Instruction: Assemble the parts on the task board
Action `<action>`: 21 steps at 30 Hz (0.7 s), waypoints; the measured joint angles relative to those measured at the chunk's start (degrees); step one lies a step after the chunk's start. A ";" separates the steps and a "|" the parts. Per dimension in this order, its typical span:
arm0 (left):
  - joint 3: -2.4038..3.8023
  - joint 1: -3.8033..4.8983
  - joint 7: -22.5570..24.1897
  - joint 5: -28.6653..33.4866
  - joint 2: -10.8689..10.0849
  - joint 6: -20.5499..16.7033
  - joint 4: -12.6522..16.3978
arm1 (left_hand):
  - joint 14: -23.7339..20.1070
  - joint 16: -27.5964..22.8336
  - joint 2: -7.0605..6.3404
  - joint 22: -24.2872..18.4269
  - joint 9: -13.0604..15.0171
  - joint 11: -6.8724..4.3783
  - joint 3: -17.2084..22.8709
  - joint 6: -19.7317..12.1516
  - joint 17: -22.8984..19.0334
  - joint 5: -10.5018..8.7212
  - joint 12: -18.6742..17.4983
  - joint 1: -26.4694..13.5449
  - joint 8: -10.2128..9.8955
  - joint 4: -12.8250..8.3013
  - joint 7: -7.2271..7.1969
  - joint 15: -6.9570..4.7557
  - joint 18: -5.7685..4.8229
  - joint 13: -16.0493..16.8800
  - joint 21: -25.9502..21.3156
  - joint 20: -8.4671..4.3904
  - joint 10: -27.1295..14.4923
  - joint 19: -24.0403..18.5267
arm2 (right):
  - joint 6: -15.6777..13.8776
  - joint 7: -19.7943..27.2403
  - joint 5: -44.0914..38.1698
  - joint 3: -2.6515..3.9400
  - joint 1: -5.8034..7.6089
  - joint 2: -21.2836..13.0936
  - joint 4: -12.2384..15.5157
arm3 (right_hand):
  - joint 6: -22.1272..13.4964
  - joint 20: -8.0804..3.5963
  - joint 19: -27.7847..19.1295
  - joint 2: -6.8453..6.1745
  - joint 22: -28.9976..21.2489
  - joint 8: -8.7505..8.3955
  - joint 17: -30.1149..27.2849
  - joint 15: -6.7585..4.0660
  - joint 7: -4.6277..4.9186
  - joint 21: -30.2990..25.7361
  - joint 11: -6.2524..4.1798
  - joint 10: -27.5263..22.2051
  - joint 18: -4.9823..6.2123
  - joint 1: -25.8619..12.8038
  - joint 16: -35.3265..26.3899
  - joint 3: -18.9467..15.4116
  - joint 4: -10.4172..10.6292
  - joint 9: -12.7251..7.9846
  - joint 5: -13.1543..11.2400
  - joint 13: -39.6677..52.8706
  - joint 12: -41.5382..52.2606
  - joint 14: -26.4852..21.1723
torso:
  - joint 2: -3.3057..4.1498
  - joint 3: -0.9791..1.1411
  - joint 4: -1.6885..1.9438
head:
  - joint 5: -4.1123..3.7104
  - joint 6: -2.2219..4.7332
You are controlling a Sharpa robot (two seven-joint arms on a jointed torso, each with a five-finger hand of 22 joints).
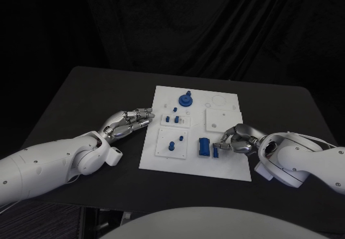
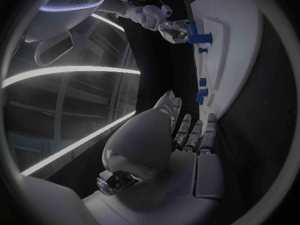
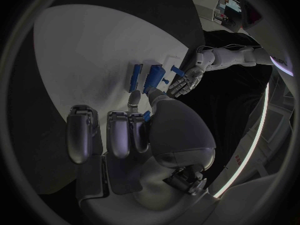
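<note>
The white task board (image 1: 223, 167) (image 2: 232, 20) (image 3: 87, 45) lies mid-table. A round blue part (image 1: 186, 100) stands at its far end, small blue pegs (image 1: 171, 119) (image 2: 200, 96) near the left edge, and a blue block (image 1: 204, 146) (image 3: 154, 79) towards the right. My right hand (image 1: 237, 140) (image 2: 174, 30) (image 3: 128, 135) rests over the board's right side and reaches towards a slim blue part (image 1: 215, 152) (image 3: 145, 116) beside the block. My left hand (image 1: 129, 122) (image 2: 187, 135) (image 3: 186, 78) lies at the board's left edge, fingers spread and holding nothing.
The black table (image 1: 86, 94) runs round the board on all sides. Two more blue pegs (image 1: 172, 146) stand in a raised square plate at the board's near left. A raised white square sits on the board's far right.
</note>
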 measured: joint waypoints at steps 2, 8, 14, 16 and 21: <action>0.00 -0.02 0.01 0.00 -0.05 0.01 0.02 | 0.00 0.00 0.00 0.00 0.00 0.00 0.00 0.00 0.00 0.00 0.00 0.00 0.00 0.00 0.00 0.00 0.00 0.00 0.00 0.00 0.00 0.00 | 0.09 0.32 -0.99 -0.03 0.00 -0.52 0.46 | -0.21 -0.19 0.19 0.02 0.00 0.93 0.00 -0.12 -0.21 0.00 -0.20 0.20 0.00 -0.02 0.00 -0.14 0.05 0.65 0.00 0.00 0.00 0.13 | 0.00 0.00 0.00 | 0.03 0.00; 0.00 -0.07 0.05 0.00 -0.16 0.03 0.05 | 0.00 0.00 0.00 0.02 0.00 0.00 0.00 0.00 0.00 0.00 0.00 0.00 0.00 0.00 0.00 0.00 0.01 0.00 0.00 0.00 0.00 0.00 | 0.24 1.39 -6.17 -0.12 -0.07 -1.60 1.61 | -0.35 -0.19 0.18 -0.86 0.00 3.49 0.00 -0.21 -0.35 0.00 -0.21 0.21 0.00 -0.91 0.00 -2.25 1.45 2.43 0.00 0.00 0.00 0.21 | 0.00 0.00 0.00 | -0.07 0.00; 0.01 -0.10 0.09 0.00 -0.16 0.05 0.05 | 0.00 0.00 0.00 0.01 0.00 0.00 0.00 0.00 0.00 0.00 0.00 0.00 0.00 0.00 0.00 0.00 0.01 0.00 0.00 0.00 0.00 0.00 | 0.18 2.20 -10.99 -0.13 -0.17 -1.48 2.18 | -0.70 -0.39 -0.01 -1.67 0.00 5.75 0.00 -0.46 -0.70 0.36 -0.62 0.20 0.00 -1.72 0.00 -3.88 3.08 4.05 0.00 0.00 0.00 -0.04 | 0.00 0.00 -0.01 | -0.20 0.00; 0.01 -0.11 0.10 0.01 -0.16 0.06 0.05 | 0.00 0.00 0.00 0.01 0.00 0.00 0.00 0.00 0.00 0.00 0.00 0.00 0.00 0.00 0.00 0.00 0.01 0.00 0.00 0.00 0.00 0.00 | 0.14 2.45 -12.59 -0.14 -0.25 -1.21 2.32 | -0.71 -0.51 0.11 -2.14 0.00 6.47 0.00 -0.58 -0.71 0.36 -0.62 0.20 0.00 -1.22 0.00 -4.04 3.25 4.58 0.00 0.00 0.00 0.09 | 0.01 0.00 -0.01 | -0.20 0.00; 0.02 -0.15 0.12 0.01 -0.29 0.08 0.14 | 0.00 0.00 0.00 0.02 0.00 0.18 0.00 0.00 0.00 0.00 0.00 0.00 0.00 0.00 0.00 0.00 0.01 0.00 0.01 -0.01 0.18 0.00 | 0.05 2.99 -15.87 -0.13 -0.67 -0.60 2.45 | -0.83 -0.59 0.19 -2.41 0.00 7.06 0.00 -0.66 -0.83 0.52 -0.62 0.20 0.00 -0.95 0.00 -4.14 3.34 5.17 0.00 0.00 0.00 0.17 | 0.00 0.00 -0.01 | -0.05 0.00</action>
